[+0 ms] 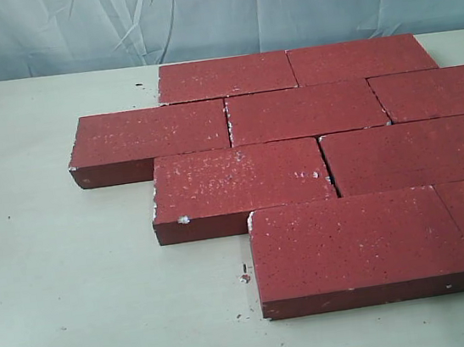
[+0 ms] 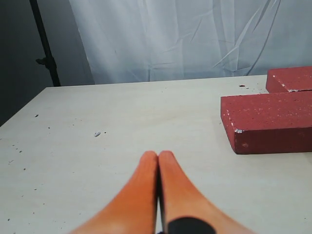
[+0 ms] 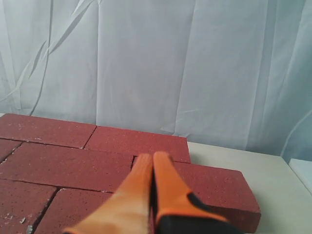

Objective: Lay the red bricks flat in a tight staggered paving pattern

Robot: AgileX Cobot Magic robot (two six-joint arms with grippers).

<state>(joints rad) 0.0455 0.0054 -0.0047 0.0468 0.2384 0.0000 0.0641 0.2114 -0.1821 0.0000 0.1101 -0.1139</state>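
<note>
The red bricks (image 1: 305, 111) are lying flat on the surface (image 1: 76, 288) in four offset rows with the joints looking tight. The paving is appearing essentially finished, and at most a few small gaps are needing a nudge. The left pincer (image 2: 158, 157) is hovering clenched and empty over bare surface, with the nearest of the bricks sitting ahead of its tips and apart from them. The right pincer (image 3: 152, 158) is also hanging clenched, gripping nothing, with bricks lying beneath and beyond its tips.
</note>
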